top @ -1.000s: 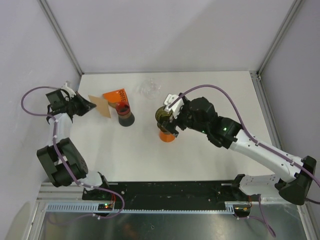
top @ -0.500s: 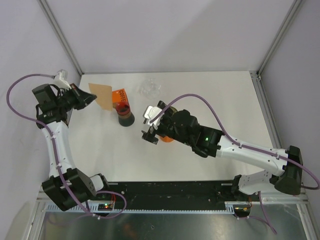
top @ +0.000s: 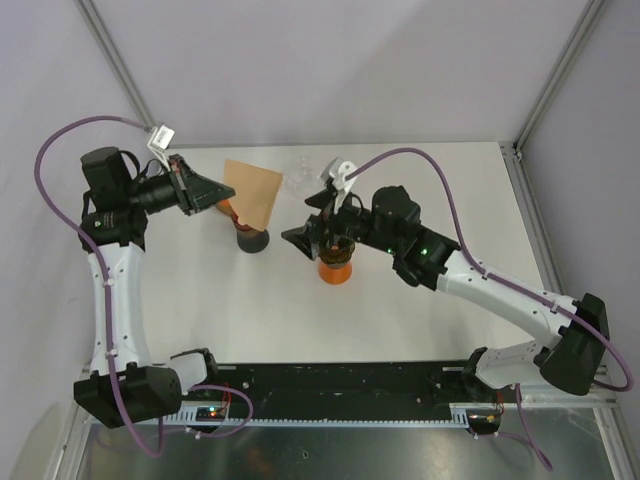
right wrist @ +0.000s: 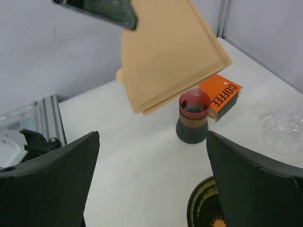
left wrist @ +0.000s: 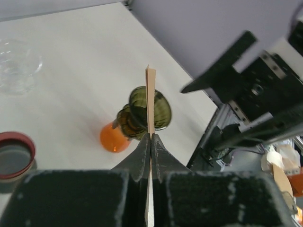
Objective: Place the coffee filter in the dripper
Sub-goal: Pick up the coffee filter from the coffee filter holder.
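A: Where are we w/ the filter?

B: Not in yet. Our left claw is clamped on the paper filter and holds it flat in the air, above the dark cup.

A: And the dripper?

B: Looks empty, sits mid-table on its orange base, to the right of the filter & apart from it.

A: Right claw?

B: Spread wide, holding nothing, just over the dripper. We've got left: carry the filter across, lower it in, let go.

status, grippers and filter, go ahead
Left gripper shut on the filter, up in the air. Right gripper open beside the dripper, may crowd the drop. Dripper empty.
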You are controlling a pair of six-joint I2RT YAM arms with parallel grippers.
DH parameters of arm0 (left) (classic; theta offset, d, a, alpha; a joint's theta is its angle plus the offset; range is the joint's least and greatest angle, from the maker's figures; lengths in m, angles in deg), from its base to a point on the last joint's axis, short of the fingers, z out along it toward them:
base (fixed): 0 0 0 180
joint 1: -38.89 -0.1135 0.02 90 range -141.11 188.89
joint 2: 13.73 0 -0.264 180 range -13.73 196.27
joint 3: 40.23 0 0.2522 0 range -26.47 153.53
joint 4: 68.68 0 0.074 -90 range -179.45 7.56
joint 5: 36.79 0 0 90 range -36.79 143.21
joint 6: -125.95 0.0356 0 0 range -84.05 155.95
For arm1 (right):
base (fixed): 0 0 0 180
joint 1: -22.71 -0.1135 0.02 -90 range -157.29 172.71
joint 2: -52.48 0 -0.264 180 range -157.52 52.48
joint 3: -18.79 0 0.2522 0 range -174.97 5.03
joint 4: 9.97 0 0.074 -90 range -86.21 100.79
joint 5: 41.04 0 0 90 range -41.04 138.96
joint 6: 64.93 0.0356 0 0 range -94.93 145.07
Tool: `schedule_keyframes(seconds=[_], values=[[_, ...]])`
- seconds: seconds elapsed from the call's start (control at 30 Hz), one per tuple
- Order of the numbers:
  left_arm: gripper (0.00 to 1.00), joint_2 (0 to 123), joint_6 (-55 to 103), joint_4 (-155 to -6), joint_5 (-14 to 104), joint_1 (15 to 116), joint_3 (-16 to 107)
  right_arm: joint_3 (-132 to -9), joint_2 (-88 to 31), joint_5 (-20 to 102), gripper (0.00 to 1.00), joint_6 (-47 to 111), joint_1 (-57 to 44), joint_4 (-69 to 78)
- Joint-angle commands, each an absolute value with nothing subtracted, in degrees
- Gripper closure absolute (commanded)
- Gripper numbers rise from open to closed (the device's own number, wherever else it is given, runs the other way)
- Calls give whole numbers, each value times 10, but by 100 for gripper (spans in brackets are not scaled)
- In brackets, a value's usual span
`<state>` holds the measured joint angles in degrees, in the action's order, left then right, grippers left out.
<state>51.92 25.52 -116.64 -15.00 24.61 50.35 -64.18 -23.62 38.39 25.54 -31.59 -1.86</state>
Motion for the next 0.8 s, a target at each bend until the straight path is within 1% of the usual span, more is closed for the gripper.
schedule_keyframes(seconds=[0.0, 0.2, 0.37, 0.4, 0.43, 0.47, 0.53, 0.63, 0.7, 0.73, 0.77], values=[[100, 506, 261, -1179, -214, 274, 542, -648, -249, 311, 1, 373, -276, -93], [100, 506, 259, -1180, -235, 293, 551, -647, -285, 251, 1, 455, -239, -165], [100, 506, 258, -1180, -237, 313, 548, -648, -319, 211, 1, 496, -230, -248], [100, 506, 257, -1180, -238, 316, 548, -648, -326, 204, 2, 505, -228, -264], [100, 506, 257, -1180, -240, 317, 548, -648, -330, 195, 6, 515, -224, -277], [100, 507, 257, -1180, -242, 318, 548, -648, -336, 186, 10, 523, -222, -290], [100, 508, 258, -1180, -248, 319, 548, -647, -345, 167, 29, 540, -217, -312], [100, 509, 263, -1180, -239, 319, 544, -647, -351, 145, 65, 556, -211, -328], [100, 512, 266, -1180, -214, 319, 539, -647, -349, 139, 83, 558, -211, -324], [100, 512, 267, -1180, -191, 319, 536, -647, -346, 139, 90, 557, -211, -318], [100, 512, 272, -1180, -171, 319, 532, -647, -341, 143, 95, 556, -211, -310]])
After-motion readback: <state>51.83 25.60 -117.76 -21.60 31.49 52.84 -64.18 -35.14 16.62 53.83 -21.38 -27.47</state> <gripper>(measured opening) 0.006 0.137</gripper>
